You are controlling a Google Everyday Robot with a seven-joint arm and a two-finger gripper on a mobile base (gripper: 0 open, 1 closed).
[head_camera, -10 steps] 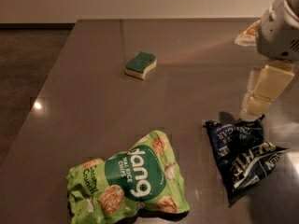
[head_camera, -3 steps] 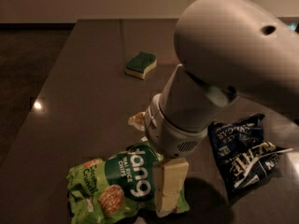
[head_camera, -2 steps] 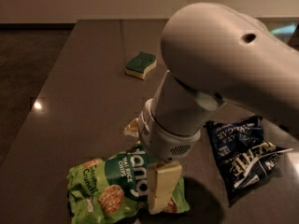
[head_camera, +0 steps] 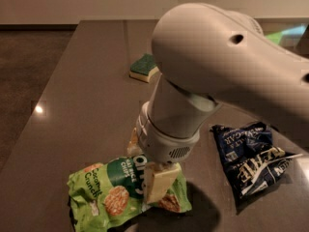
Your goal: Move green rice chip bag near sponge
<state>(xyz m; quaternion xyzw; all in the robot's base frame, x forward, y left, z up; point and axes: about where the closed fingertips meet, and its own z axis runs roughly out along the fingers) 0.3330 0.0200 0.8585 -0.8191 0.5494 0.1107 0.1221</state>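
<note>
The green rice chip bag lies flat at the front of the dark table, its dark green circle partly hidden by my arm. My gripper is down on the bag's upper right part, partly open and closing. One pale finger rests on the bag's near side and the other shows behind it. The sponge, dark green over pale yellow, lies further back near the table's middle, well away from the bag and partly behind my arm.
A dark blue bag with white lettering lies to the right of the green bag. My big white arm fills the upper right. The table's left edge borders a dark floor.
My arm swung in from the right and came down over the green bag. In the last second the gripper shifted slightly left on the bag. The bag has shifted slightly; the sponge has not moved.
</note>
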